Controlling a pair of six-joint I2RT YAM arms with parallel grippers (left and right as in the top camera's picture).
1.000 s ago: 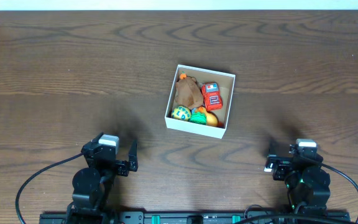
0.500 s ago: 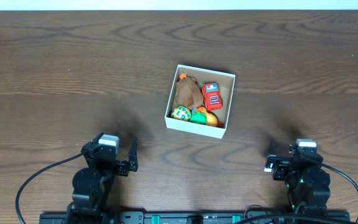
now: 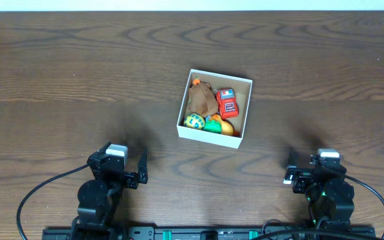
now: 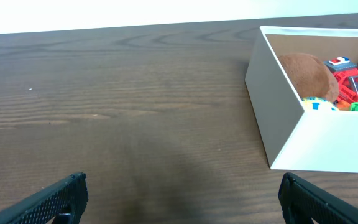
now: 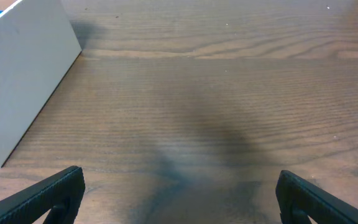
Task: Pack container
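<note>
The container [image 3: 181, 113] is a square white box with a tan-brown inside, standing mid-table. In it lie a brown plush toy [image 3: 202, 100], a red toy car [image 3: 227, 103], a yellow-and-blue ball [image 3: 194, 121], a green piece [image 3: 213, 125] and an orange-yellow piece [image 3: 226, 127]. The left wrist view shows the container [image 4: 291, 137] at the right with the plush [image 4: 303, 74] inside. The right wrist view shows its white wall [image 5: 23, 74] at the left. My left gripper [image 4: 182, 199] and right gripper [image 5: 179, 196] are open and empty, near the table's front edge.
The dark wooden table [image 3: 79, 80] runs under everything. A pale strip [image 3: 192, 5] borders its far edge. Black cables [image 3: 39, 197] loop out from both wrists at the front.
</note>
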